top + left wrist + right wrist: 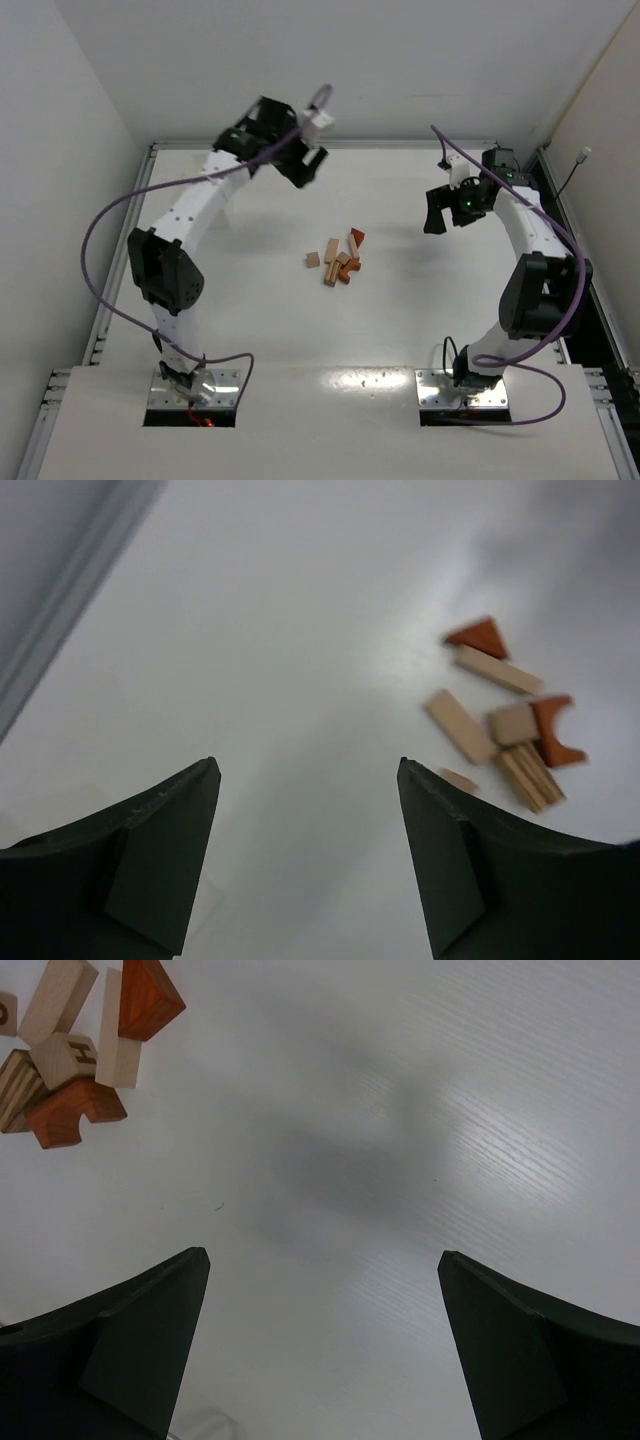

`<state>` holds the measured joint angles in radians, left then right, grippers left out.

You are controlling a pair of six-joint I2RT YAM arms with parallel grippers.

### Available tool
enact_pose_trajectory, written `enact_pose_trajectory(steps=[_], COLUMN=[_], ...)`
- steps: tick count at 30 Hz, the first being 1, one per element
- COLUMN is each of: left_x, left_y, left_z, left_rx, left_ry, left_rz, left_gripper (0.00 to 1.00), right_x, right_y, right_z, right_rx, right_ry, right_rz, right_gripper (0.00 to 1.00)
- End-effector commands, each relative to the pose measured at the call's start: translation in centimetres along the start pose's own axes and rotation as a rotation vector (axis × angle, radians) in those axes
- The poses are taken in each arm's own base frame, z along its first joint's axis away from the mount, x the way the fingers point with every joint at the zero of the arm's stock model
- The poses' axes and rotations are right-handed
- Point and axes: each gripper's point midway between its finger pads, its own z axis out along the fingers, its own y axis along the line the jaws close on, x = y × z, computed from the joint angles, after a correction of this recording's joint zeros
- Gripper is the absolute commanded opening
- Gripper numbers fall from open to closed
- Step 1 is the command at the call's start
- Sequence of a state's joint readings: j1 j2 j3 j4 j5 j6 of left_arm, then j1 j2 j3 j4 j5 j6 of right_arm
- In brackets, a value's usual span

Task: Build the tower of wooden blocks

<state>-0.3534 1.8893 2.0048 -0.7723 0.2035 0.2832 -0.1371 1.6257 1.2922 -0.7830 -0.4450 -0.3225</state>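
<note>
Yeah, left claw (308, 770) and right claw (322, 1255) both spread apart, gripping nothing — wood blocks (340, 260) just lie in a loose heap between them.

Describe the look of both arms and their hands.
The left arm and right arm have white links and black joints, with a purple cable looping along each. The left hand and right hand have dark, wedge-shaped fingers.
</note>
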Motion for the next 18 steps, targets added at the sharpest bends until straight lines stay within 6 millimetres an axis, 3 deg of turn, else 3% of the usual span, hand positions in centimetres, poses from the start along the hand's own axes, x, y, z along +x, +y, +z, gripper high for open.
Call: enact_pose_trajectory(steps=[1,3,4,7,11,16,18], left_x=[3.9,5.4,5.9,8.5,11.6,13.5,13.4], left_y=[-7.5,-9.9,-11.5,-13.9,-16.1,-17.9,-18.8], left_z=[0.8,1.9,2.4,3.4,4.6,6.7,7.6], left_rx=[0.125,0.179,0.213,0.263,0.289,0.286,0.296], left_ry=[0.164,0.211,0.236,0.329,0.412,0.470,0.482], left_rz=[0.128,0.115,0.106,0.067,-0.060,-0.221,-0.307], left_gripper=[0.67,0.52,0.50,0.47,0.46,0.50,0.50], right_x=[-2.1,-2.4,-2.3,-2.6,-1.3,-0.6,-0.7], right_y=[-0.1,-0.4,-0.5,-0.6,-0.7,-0.6,-0.6], right_z=[-1.1,-1.3,-1.3,-2.0,-2.1,-2.1,-2.4], right_rx=[0.035,0.052,0.060,0.074,0.090,0.095,0.098], right_ry=[-0.067,-0.068,-0.065,-0.082,-0.063,-0.067,-0.075], right_rz=[-0.057,-0.060,-0.051,-0.052,-0.016,0.032,0.028], right_gripper=[0.96,0.96,0.96,0.96,0.96,0.96,0.96])
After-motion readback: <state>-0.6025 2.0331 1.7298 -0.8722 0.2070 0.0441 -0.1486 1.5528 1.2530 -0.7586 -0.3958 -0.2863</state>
